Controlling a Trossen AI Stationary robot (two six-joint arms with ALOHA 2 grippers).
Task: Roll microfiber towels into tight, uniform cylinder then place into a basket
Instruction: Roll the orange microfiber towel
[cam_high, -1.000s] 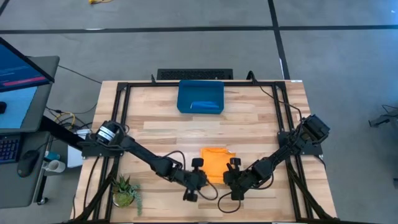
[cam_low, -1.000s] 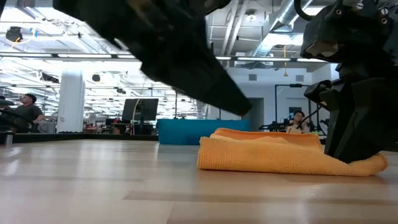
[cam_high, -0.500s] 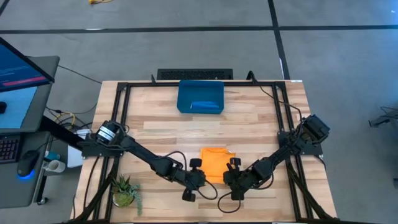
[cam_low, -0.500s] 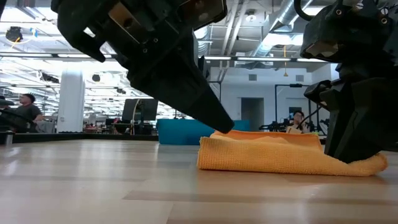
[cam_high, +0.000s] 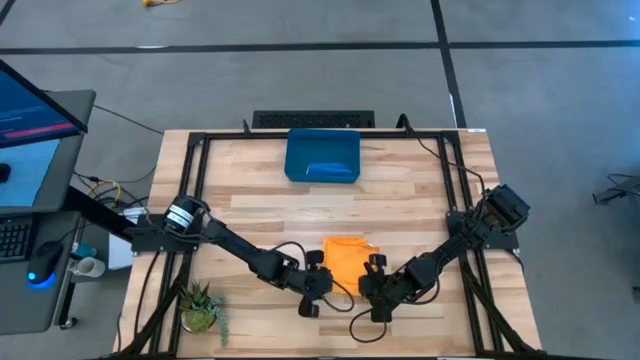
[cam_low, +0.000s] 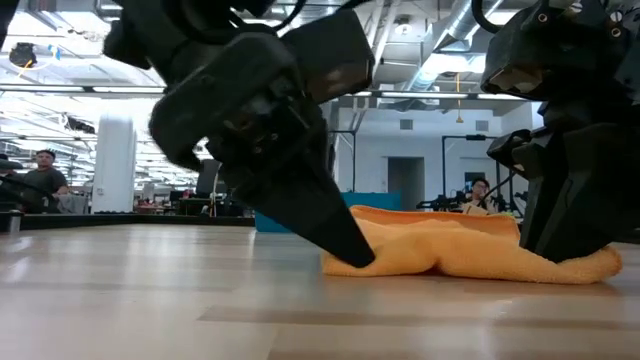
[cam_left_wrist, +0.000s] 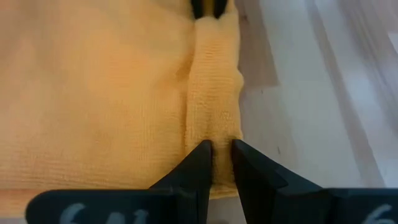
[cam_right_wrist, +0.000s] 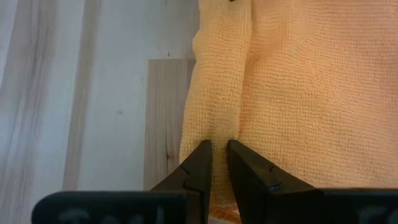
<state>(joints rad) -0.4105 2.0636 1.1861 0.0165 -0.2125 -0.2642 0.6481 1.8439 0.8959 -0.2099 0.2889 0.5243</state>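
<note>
One yellow-orange towel lies folded on the table near its front edge. Left end effector pinches the rolled near edge at one end, fingers narrow; right end effector pinches the same fold at the other end. Farther back, one dark blue basket holds one blue towel.

potted plant, keyboard-like bar, monitor

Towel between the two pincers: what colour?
Yellow-orange, plain with no pattern. The towel shows best in the right wrist view.
</note>
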